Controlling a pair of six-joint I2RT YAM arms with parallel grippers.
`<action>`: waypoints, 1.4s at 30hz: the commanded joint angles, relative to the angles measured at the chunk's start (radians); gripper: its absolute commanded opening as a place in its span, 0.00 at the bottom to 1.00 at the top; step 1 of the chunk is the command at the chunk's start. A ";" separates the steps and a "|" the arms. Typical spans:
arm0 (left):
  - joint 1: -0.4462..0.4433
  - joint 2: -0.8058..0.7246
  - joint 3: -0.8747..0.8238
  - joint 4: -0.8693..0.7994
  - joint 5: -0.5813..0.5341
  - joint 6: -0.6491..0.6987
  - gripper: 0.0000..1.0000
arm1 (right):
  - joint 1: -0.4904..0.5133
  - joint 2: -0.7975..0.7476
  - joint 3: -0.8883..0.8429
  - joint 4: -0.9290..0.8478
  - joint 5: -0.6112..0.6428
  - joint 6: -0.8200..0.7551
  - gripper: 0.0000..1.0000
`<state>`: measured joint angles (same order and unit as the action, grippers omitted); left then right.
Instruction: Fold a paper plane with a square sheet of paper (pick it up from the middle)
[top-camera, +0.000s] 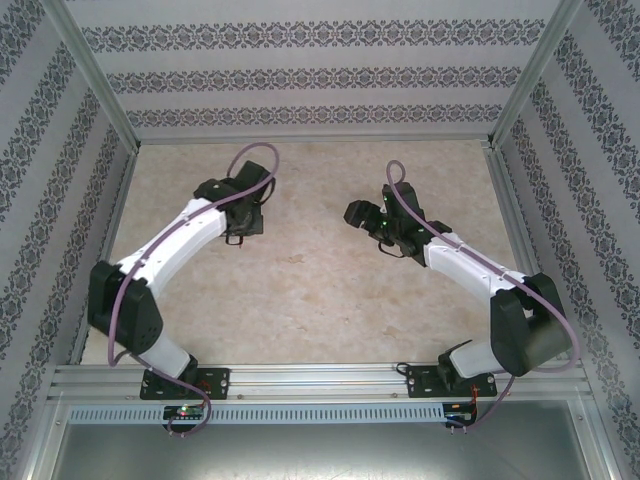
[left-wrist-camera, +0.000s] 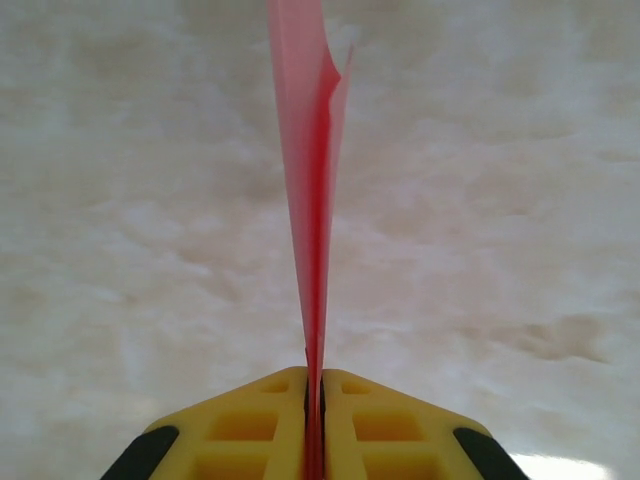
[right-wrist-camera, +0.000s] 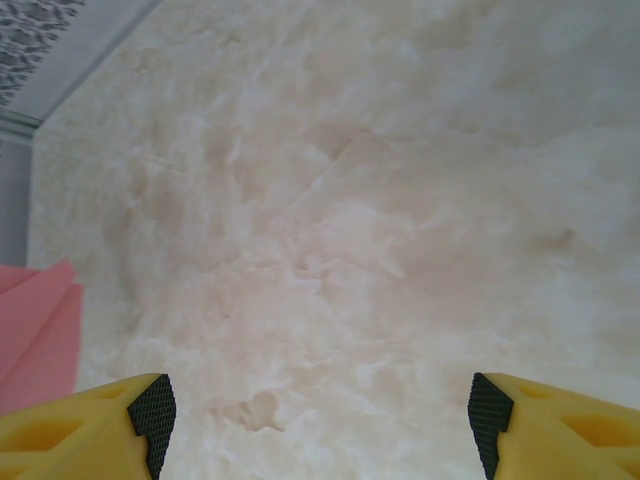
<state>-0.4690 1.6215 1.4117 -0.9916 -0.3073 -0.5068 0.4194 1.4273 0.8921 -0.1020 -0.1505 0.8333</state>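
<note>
The salmon-pink sheet of paper is folded and stands edge-on, rising from between the yellow fingers of my left gripper, which is shut on its lower edge. In the top view the left gripper points down over the left middle of the table. My right gripper is open, its black pads wide apart with only bare table between them. A pink folded corner of the paper shows to its left. In the top view the right gripper hangs right of centre, facing the left one across a gap.
The table top is pale marbled beige. Patterned walls and metal frame posts close it in at the back and sides. Both arm bases sit on the rail at the near edge.
</note>
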 joint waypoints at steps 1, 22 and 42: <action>-0.037 0.082 0.043 -0.166 -0.238 0.022 0.14 | -0.014 -0.003 -0.014 -0.032 0.046 -0.007 0.79; -0.052 0.257 0.062 0.261 0.385 0.045 0.79 | -0.024 -0.041 -0.079 -0.033 0.060 0.025 0.79; 0.394 -0.237 -0.521 0.540 0.462 -0.229 1.00 | 0.396 0.558 0.493 -0.033 -0.129 -0.039 0.43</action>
<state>-0.1005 1.4353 0.9234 -0.5110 0.1543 -0.6754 0.8089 1.9263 1.3163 -0.1139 -0.2367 0.8040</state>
